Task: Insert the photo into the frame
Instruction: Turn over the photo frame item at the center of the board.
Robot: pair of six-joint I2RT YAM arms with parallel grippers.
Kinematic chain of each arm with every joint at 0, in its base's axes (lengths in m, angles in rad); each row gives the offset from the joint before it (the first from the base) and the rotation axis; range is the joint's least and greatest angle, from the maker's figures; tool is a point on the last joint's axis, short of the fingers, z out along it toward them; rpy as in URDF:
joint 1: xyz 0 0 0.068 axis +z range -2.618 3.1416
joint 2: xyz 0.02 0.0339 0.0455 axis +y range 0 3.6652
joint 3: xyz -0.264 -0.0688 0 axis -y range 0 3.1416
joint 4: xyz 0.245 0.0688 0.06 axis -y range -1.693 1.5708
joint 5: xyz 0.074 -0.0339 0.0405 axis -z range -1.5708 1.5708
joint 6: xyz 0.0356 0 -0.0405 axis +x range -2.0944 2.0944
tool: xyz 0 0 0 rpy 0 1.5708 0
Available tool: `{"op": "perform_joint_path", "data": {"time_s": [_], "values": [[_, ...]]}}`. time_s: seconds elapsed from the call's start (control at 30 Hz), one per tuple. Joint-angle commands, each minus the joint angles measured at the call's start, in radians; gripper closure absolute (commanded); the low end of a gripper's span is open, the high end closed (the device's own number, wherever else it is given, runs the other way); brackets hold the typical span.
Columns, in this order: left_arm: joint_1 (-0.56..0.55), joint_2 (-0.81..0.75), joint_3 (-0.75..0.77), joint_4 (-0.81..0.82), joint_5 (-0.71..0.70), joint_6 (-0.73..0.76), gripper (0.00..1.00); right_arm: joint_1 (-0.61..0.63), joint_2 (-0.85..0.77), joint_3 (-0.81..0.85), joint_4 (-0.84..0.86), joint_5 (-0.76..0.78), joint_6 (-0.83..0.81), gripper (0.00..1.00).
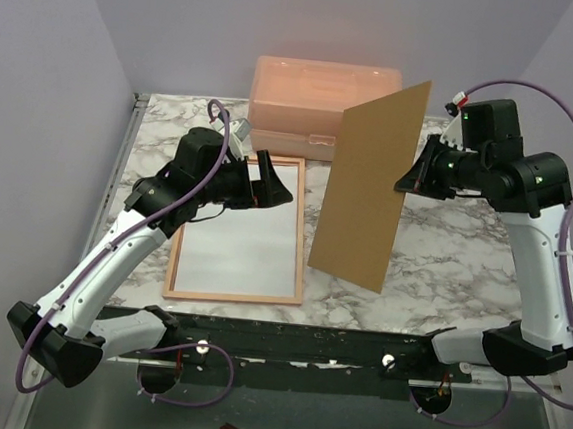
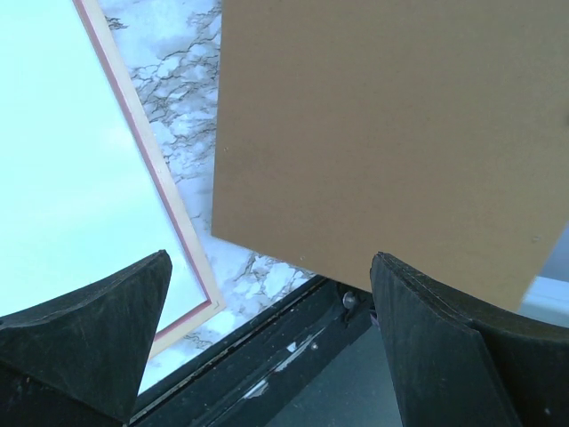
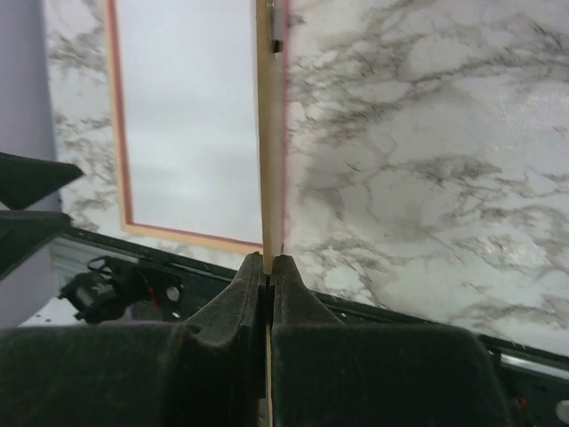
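The frame [image 1: 301, 238] lies flat on the marble table, left of centre, its pale inside facing up; it also shows as the frame [image 2: 151, 169] and the frame [image 3: 114, 116]. My left gripper [image 1: 269, 181] hovers open over its far right part, nothing between the jaws of the left gripper [image 2: 271, 267]. My right gripper [image 1: 407, 180] is shut on the right edge of a plain brown backing board [image 1: 369, 187], held upright above the table just right of the frame. Seen edge-on, the board [image 3: 265, 133] runs straight out of the right gripper [image 3: 268, 260]. The photo is not in view.
A translucent pink lidded box [image 1: 317, 97] stands at the back of the table [image 1: 444, 248], behind the frame and the board. A black rail [image 1: 305, 342] runs along the near edge. The board [image 2: 391, 133] fills the left wrist view's upper right.
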Motion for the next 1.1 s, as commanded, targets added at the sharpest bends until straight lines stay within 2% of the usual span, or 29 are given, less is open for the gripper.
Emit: {"op": "perform_joint_path", "data": {"time_s": [0.0, 0.3, 0.5, 0.83, 1.07], "values": [[0.005, 0.007, -0.013, 0.006, -0.019, 0.008, 0.04, 0.000, 0.012, -0.035, -0.065, 0.051, -0.040, 1.00], [0.005, 0.019, -0.013, -0.001, -0.023, 0.005, 0.04, 0.001, 0.085, 0.004, -0.066, -0.083, -0.077, 1.00], [0.005, 0.030, -0.017, 0.009, -0.019, 0.007, 0.04, 0.001, 0.033, 0.004, -0.065, -0.097, -0.058, 1.00], [0.005, 0.023, -0.038, 0.022, -0.007, 0.000, 0.04, 0.000, -0.083, -0.141, -0.066, -0.109, -0.045, 1.00], [0.005, 0.010, -0.055, 0.022, -0.008, -0.004, 0.04, 0.001, -0.068, -0.179, -0.066, -0.195, -0.063, 1.00]]}}
